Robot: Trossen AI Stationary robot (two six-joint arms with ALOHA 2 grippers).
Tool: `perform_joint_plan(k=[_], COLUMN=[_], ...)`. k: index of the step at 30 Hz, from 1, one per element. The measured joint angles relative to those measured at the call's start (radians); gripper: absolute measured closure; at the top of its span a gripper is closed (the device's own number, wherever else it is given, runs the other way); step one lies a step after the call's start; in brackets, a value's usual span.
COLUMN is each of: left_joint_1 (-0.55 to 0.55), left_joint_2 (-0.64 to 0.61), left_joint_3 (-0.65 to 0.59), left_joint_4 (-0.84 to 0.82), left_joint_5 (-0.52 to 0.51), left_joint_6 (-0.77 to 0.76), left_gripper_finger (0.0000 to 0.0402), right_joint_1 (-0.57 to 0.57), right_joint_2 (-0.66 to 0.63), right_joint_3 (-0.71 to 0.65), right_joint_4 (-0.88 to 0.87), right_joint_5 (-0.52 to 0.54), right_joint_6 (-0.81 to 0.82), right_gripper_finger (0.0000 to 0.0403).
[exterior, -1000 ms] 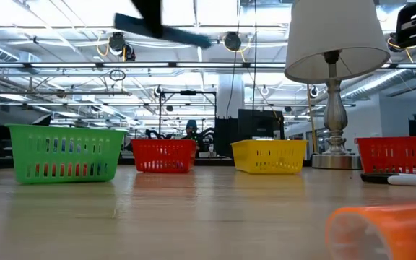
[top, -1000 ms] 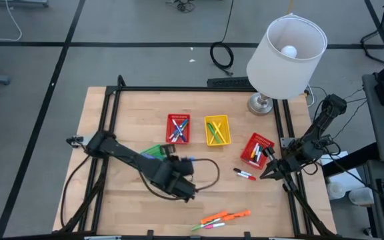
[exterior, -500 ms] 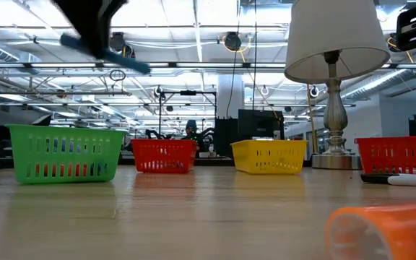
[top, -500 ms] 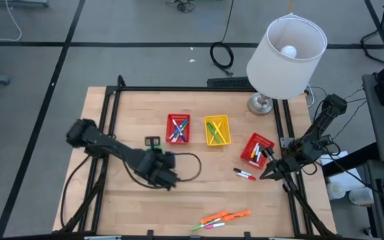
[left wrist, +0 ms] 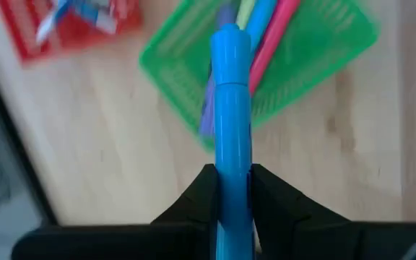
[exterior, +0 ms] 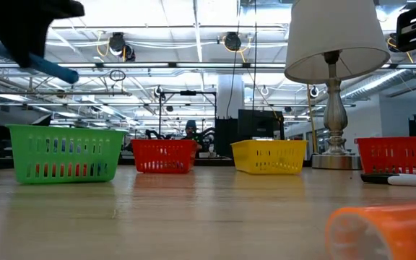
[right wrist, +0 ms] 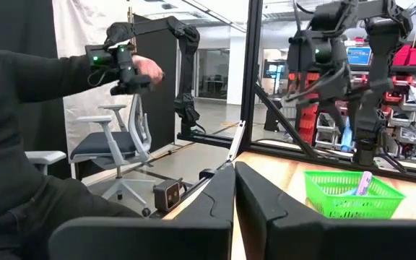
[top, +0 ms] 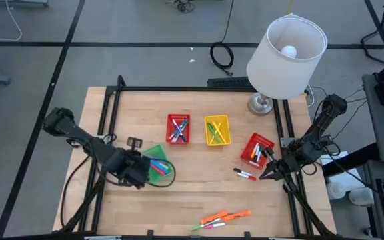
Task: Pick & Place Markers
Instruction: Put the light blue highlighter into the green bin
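Note:
My left gripper (top: 136,175) hangs over the near left side of the green basket (top: 156,167), shut on a blue marker (left wrist: 231,108). The basket stands on the table with several markers (left wrist: 269,36) lying in it. In the low view the left gripper (exterior: 27,25) is high at the left, and the blue marker (exterior: 50,69) sticks out below it. My right gripper (top: 267,175) waits at the table's right edge, shut and empty, near a red and white marker (top: 245,175). Orange, pink and green markers (top: 225,217) lie by the near edge. My left gripper pinches the blue marker's barrel (left wrist: 234,189) between its two fingers (left wrist: 202,189). The marker runs on past the fingertips, cap end (left wrist: 230,50) outward over the green basket. It is lifted clear of table and basket and hangs slanted in the low view.
A red basket (top: 178,128) and a yellow basket (top: 217,130) stand at the table's middle, another red basket (top: 257,150) at the right. A lamp (top: 287,50) stands at the far right corner. A person (right wrist: 42,144) sits beyond the table.
My left gripper has carried the blue marker from the table's middle toward its left edge and now hangs over the green basket, still shut on the marker. The green basket, hidden under the arm half a second ago, shows again.

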Motion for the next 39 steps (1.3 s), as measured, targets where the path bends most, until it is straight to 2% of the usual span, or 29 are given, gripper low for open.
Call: perform_joint_plan(k=[6,10,13,19,26,30,32,37,39], left_joint_1=[0.044,0.075,0.090,0.106,0.113,0.114,0.113,0.113,0.113], left_joint_2=[-0.001,0.015,0.038,0.142,0.210,0.211,0.212,0.212,0.212], left_joint_3=[-0.093,-0.125,-0.130,-0.130,-0.130,-0.129,-0.118,-0.056,-0.022], left_joint_4=[0.195,0.243,0.282,0.295,0.301,0.301,0.298,0.297,0.282], left_joint_5=[-0.016,-0.040,-0.016,-0.011,-0.016,-0.050,-0.056,-0.086,-0.110], left_joint_6=[0.227,0.298,0.367,0.492,0.555,0.526,0.518,0.483,0.463], left_gripper_finger=[0.0341,0.0341,0.0341,0.0341,0.0341,0.0339,0.0313,0.0219,0.0196], right_joint_1=[0.000,0.000,0.000,0.000,0.000,0.000,0.000,0.000,0.000], right_joint_2=[0.000,0.000,0.000,0.000,0.000,0.000,0.000,0.000,0.000], right_joint_3=[0.000,0.000,0.000,0.000,0.000,0.000,0.000,0.000,0.000], right_joint_4=[0.000,0.000,0.000,0.000,-0.011,-0.016,-0.016,-0.015,-0.015], right_joint_5=[0.001,0.001,0.001,0.001,0.001,0.000,0.000,0.000,0.000], right_joint_6=[0.001,0.025,0.026,0.024,0.023,0.023,0.023,0.025,0.025], right_gripper_finger=[0.0403,0.0403,0.0403,0.0403,0.0403,0.0403,0.0403,0.0403,0.0403])
